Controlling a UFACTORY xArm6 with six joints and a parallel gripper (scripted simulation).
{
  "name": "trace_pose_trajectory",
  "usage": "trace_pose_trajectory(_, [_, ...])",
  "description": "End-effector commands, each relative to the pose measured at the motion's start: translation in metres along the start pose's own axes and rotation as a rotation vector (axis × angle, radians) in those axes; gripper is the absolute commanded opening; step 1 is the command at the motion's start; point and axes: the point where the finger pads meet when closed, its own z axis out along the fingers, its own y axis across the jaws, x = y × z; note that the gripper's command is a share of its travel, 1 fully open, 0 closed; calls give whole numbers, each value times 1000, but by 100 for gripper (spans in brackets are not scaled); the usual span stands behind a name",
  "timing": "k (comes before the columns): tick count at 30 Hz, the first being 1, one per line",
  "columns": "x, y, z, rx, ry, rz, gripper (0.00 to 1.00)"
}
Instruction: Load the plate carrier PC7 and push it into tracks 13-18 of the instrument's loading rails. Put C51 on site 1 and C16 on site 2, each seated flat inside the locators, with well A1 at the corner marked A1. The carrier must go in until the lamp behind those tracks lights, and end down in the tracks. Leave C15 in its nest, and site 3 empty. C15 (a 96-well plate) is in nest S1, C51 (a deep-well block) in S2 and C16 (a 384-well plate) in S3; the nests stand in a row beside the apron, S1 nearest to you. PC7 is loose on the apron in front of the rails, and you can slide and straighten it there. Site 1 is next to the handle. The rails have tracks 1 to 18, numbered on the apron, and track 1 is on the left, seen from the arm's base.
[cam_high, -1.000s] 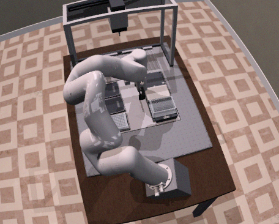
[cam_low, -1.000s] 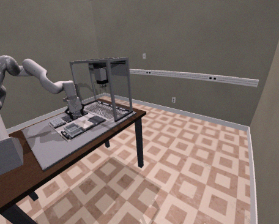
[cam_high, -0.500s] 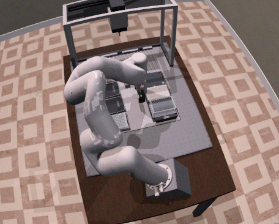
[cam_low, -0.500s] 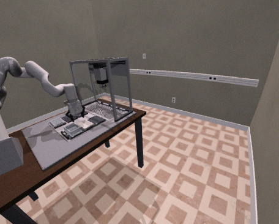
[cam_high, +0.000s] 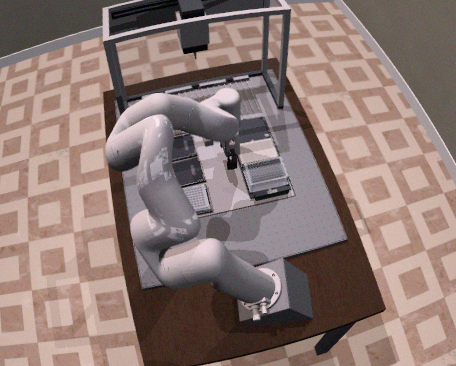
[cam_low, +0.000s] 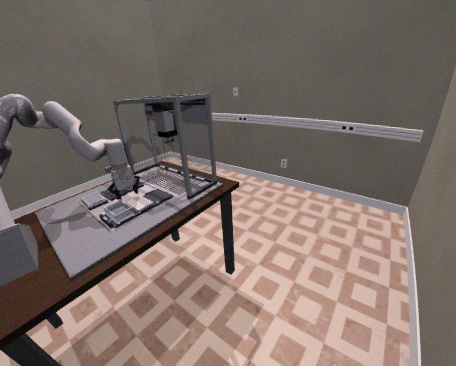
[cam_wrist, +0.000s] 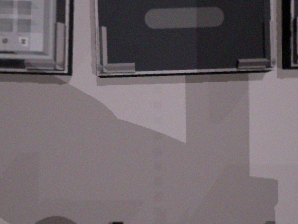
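Observation:
The carrier PC7 (cam_high: 273, 192) lies on the apron in front of the rails, roughly in line with them, handle toward the arm's base. The deep-well block C51 (cam_high: 266, 175) (cam_low: 119, 211) sits on site 1 by the handle. A pale flat plate, C16 (cam_high: 257, 151) (cam_low: 138, 201), lies on site 2. Site 3 (cam_high: 252, 127) (cam_low: 158, 195) is dark and bare. C15 (cam_high: 196, 196) (cam_low: 93, 201) (cam_wrist: 20, 25) is in nest S1. Nests S2 (cam_high: 189, 171) (cam_wrist: 185, 45) and S3 (cam_high: 183, 146) (cam_wrist: 291, 30) are empty. My gripper (cam_high: 231, 161) (cam_low: 122, 189) is open and empty, low over the apron between the nests and the carrier.
The loading rails (cam_high: 240, 90) (cam_low: 170, 180) lie beyond the carrier under the instrument's frame (cam_high: 285, 60) (cam_low: 160, 99), with a dark head (cam_high: 194, 35) (cam_low: 165, 124) hanging from its top. The arm's base box (cam_high: 295, 295) stands at the table's near edge.

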Motion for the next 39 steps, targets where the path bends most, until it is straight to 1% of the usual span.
trace_pose_trajectory(1, [0, 1, -1, -3, -1, -1, 100])
trace_pose_trajectory(32, [0, 1, 18, -3, -1, -1, 100])
trace_pose_trajectory(39, [0, 1, 19, -3, -1, -1, 100])
